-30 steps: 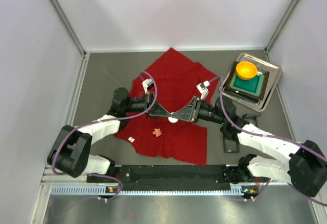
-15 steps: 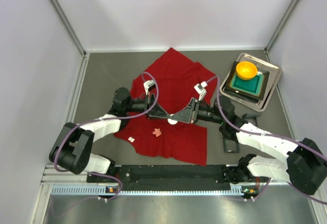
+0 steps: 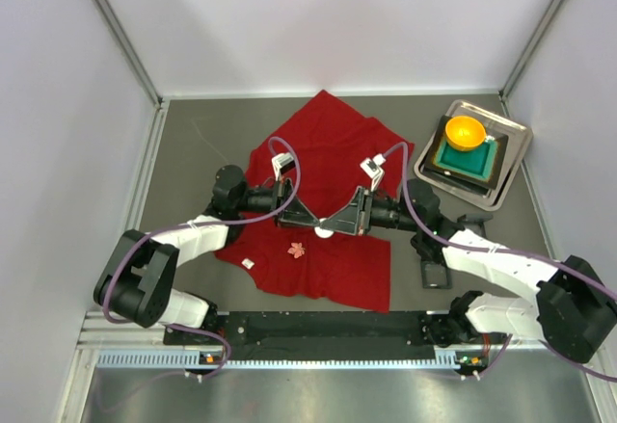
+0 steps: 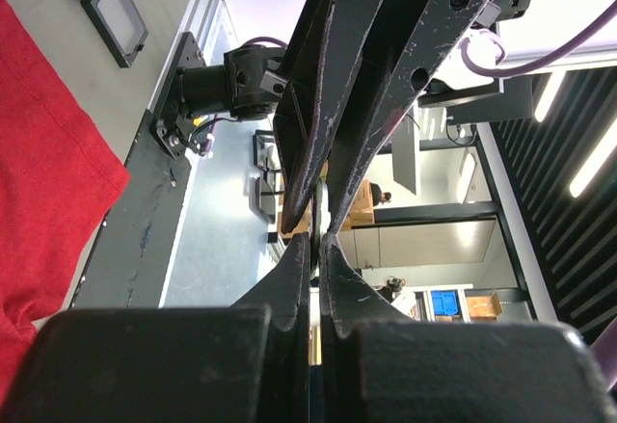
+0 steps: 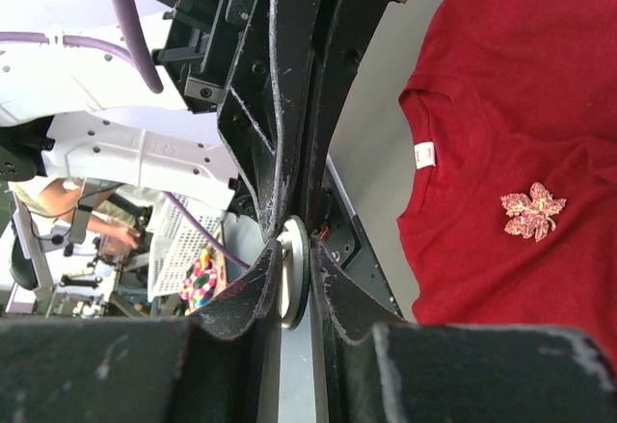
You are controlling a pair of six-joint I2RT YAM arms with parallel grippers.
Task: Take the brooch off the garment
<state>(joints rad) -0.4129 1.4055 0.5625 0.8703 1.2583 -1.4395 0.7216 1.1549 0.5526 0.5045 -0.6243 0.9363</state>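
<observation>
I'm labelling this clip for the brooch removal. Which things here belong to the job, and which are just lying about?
Job in hand: brooch; shirt; left hand; right hand, pinching a white disc that probably belongs too.

Lying about: tray; green box; orange bowl; black bracket.

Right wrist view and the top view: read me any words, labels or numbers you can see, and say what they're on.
No text can be read.
Small white fabric tag at the collar of the bright red cloth shirt: too small to read.
Small white disc in the right end effector: no marking visible.
</observation>
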